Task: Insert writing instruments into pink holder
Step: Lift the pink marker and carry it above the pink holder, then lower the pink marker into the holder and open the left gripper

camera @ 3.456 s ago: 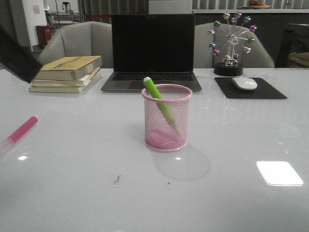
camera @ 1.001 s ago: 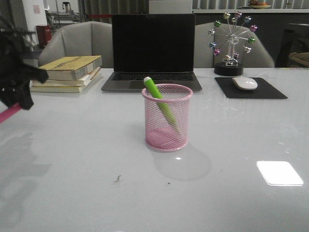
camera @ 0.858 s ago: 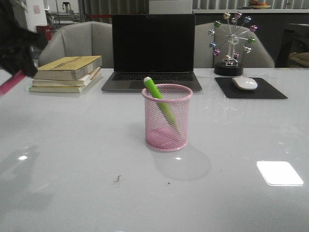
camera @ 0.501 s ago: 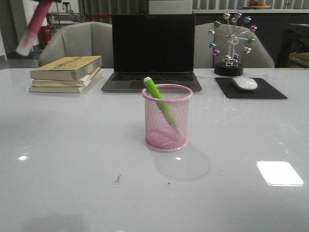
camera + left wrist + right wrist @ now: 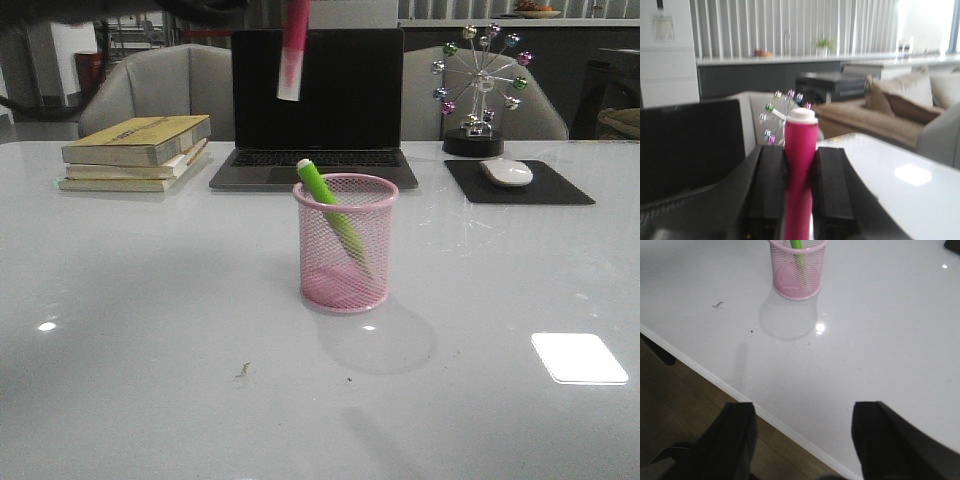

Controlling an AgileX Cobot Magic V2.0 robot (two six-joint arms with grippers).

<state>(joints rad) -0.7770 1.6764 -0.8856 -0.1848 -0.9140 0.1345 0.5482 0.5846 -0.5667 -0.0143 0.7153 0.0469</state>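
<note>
Our left claw (image 5: 800, 195) pinches the pink marker (image 5: 800, 165) mid-barrel: light, stiff, slick plastic; right claw (image 5: 802, 425) gapes wide, empty.

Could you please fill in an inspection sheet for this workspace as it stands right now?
Surface: white glossy table, a few small dark specks near the front.
Job's things: green marker leaning inside the pink mesh cup; pink marker held high above the table, whitish end pointing down in the front view.
Clutter: stack of books, laptop, mouse on a dark pad, ferris-wheel ornament.
Grippers: left tool shut on the pink marker; right tool open, at the table's near edge.
Cables: a black one loops along the left arm.
Surroundings: grey chairs behind the table.
</note>
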